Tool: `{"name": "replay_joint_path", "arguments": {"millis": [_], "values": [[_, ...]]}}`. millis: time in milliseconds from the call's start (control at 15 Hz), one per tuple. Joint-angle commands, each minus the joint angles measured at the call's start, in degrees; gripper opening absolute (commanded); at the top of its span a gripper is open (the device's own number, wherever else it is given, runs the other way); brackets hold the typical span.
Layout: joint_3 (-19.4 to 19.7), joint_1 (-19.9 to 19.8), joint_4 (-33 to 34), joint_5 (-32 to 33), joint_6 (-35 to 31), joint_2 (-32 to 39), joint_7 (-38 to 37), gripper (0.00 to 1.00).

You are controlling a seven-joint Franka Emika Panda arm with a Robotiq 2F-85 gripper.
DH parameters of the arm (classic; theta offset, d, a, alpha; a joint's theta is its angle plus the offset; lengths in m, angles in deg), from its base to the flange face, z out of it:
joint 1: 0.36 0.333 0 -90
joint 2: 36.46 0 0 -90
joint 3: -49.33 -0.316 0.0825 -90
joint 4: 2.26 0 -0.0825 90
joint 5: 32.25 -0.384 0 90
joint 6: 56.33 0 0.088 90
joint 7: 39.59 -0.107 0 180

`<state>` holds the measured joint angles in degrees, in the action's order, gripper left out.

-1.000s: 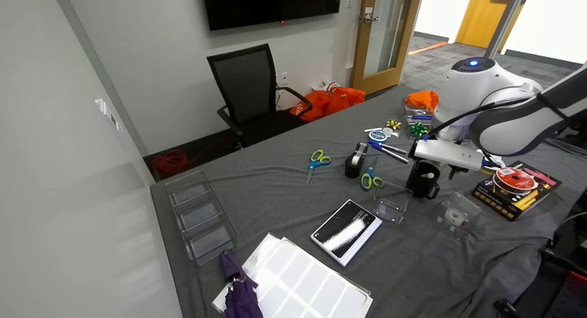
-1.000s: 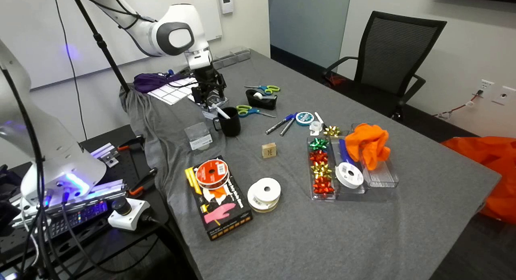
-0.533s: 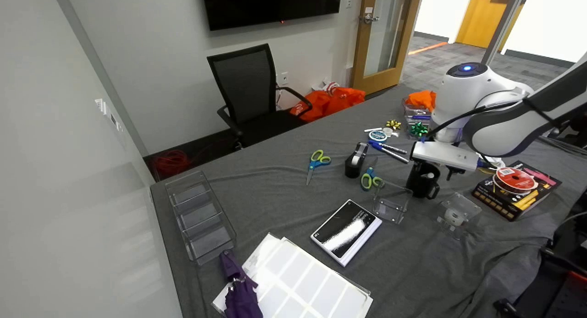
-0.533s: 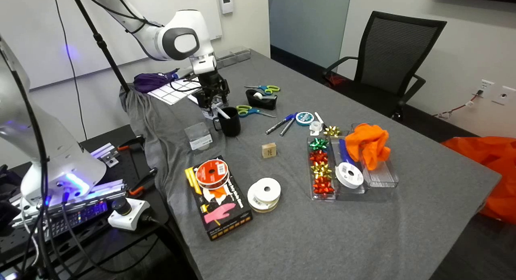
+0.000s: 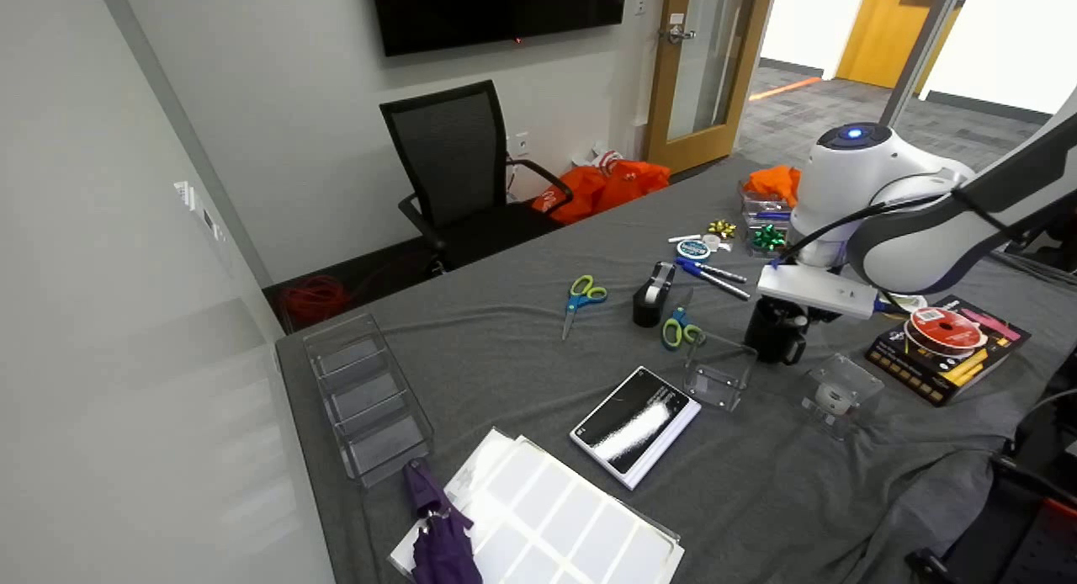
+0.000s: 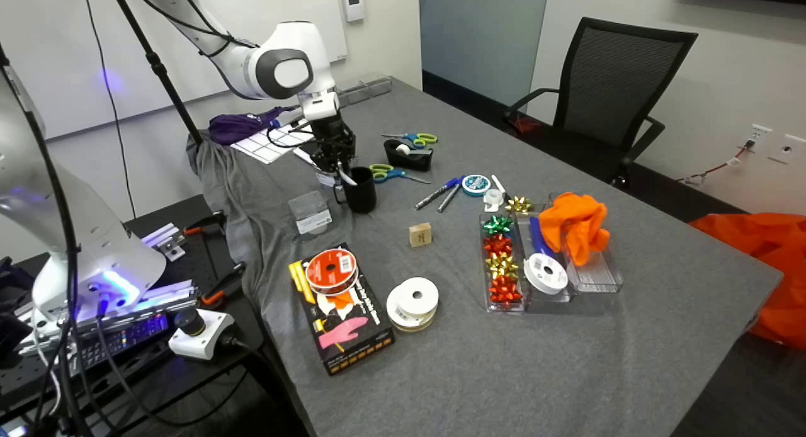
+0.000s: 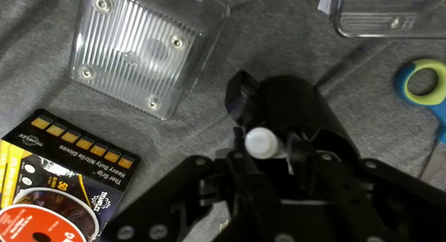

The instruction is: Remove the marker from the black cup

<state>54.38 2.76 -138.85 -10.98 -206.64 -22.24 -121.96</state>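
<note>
Tablecloth (image 6: 535, 368) grey beneath black cup (image 6: 362, 196), chair (image 6: 620, 78) beyond

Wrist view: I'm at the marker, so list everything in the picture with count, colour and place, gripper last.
Marker: 1, white, centre, leaning out of the black cup
Black cup: 1, black, centre, handle toward upper left
Clear plastic holders: 2, colourless, upper left and upper right, the latter cut off
Scissors: 1, green and blue, right edge, partly cut off
Glove box: 1, black and yellow, lower left
Spool: 1, red and white, on the glove box
Cloth: 1, grey, background throughout
Small object: 1, tan, bottom edge, mostly hidden, unidentifiable
Gripper: 1, black, bottom centre, fingers either side of the marker; grip unclear
</note>
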Motion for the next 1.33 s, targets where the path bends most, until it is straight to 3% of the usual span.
{"name": "replay_joint_path", "arguments": {"millis": [0,600,1267], "values": [[1.49,1.23,0.2,0.11,-1.69,1.0,0.44,0.04],[1.64,1.34,-0.52,0.09,-1.25,-0.71,3.08,0.05],[0.8,-1.54,-7.53,-5.25,-1.19,-8.8,20.33,0.05]]}}
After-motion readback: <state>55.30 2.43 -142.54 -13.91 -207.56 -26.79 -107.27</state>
